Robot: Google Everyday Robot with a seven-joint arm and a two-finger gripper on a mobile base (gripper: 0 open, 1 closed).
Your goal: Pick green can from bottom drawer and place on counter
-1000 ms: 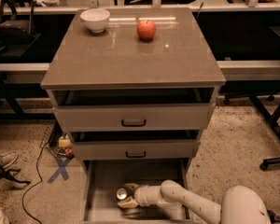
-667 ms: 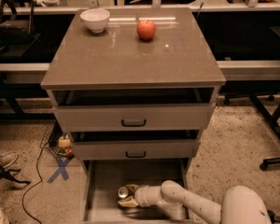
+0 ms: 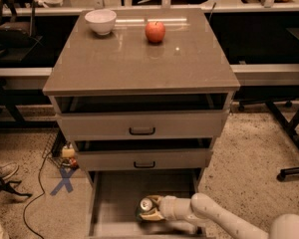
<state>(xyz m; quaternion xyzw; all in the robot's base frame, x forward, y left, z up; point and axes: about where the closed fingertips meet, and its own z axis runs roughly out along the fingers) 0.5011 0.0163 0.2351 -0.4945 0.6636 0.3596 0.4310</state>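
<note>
The counter (image 3: 139, 63) tops the cabinet. Well beneath the counter, the bottom drawer (image 3: 114, 198) stands pulled out. Inside it, below the counter's front edge, my gripper (image 3: 153, 211) reaches in from the right, fingers clasped around the green can (image 3: 146, 204).

Overhead light streaks pale glare across the glossy counter (image 3: 139, 68) near the red apple (image 3: 155, 31), the drawer openings (image 3: 139, 103) lie in shadow, and the gripper (image 3: 157, 209), at the green can (image 3: 146, 206) in the bottom drawer (image 3: 119, 193), sits in moderate light.
</note>
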